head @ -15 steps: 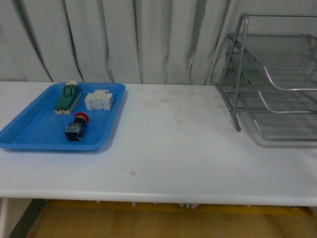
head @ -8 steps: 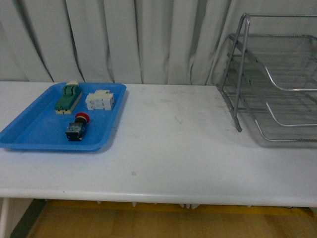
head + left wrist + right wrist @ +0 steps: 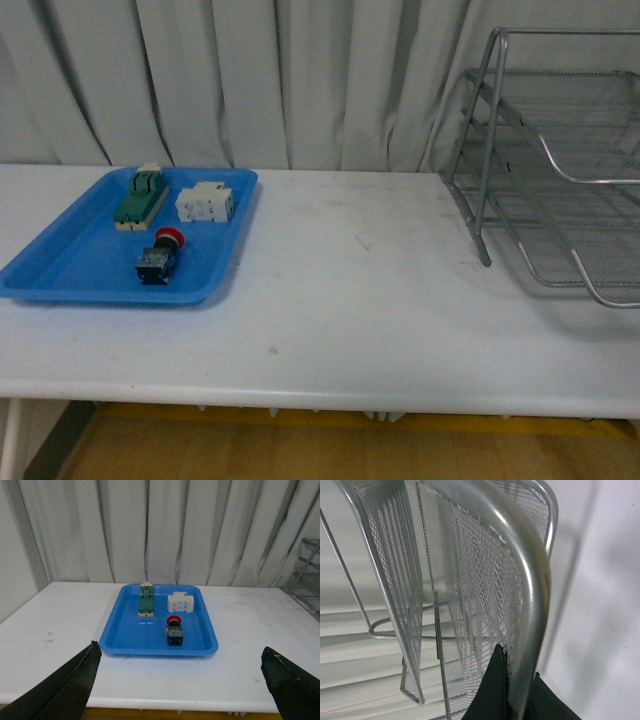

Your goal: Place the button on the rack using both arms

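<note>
count: 1 button (image 3: 157, 259), 1 white block (image 3: 205, 203), 1 green switch (image 3: 139, 196), all in 1 blue tray (image 3: 60, 268) on surface (image 3: 360, 290); 1 three-tier rack (image 3: 580, 110) well apart | left pincer (image 3: 180, 649) wide apart | right pincer (image 3: 517, 700) clamped on rack tube | rack cut off at frame edge

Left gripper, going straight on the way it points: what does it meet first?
Likely the curtain behind the table, passing over the blue tray and the button in it; the open left gripper frames both. Depth is hard to judge.
</note>
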### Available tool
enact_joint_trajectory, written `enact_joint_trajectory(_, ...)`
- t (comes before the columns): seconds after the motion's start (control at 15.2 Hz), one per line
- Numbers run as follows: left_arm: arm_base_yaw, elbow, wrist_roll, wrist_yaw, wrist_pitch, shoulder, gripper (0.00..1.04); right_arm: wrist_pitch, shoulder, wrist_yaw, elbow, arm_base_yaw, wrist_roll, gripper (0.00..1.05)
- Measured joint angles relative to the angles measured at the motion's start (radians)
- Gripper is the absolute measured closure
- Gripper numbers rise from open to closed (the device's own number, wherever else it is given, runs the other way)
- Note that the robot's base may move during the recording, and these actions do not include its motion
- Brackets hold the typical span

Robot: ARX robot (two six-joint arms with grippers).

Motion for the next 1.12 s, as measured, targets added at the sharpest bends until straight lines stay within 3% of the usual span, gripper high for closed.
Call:
enact_joint_trajectory(0.13,0.0,0.0,0.0,0.0,0.0,0.0,0.07,0.002,-0.018,-0.01,-0.032,-0.013,-0.001,1.02)
enact_joint_trajectory(0.46,0.0,0.0,0.0,0.0,0.001,0.0,0.07,-0.024,-0.06,0.043,-0.087,-0.072,-0.021,0.47)
enact_joint_trajectory(0.72,0.0,0.0,0.0,0.0,0.0,0.0,0.07,-0.023,-0.202,-0.014,-0.209,-0.084,-0.012,0.04)
enact_joint_trajectory(1.12,0.0,0.0,0.0,0.0,0.0,0.0,0.07,-0.024,-0.777,-0.241,-0.474,-0.216,-0.102,0.06)
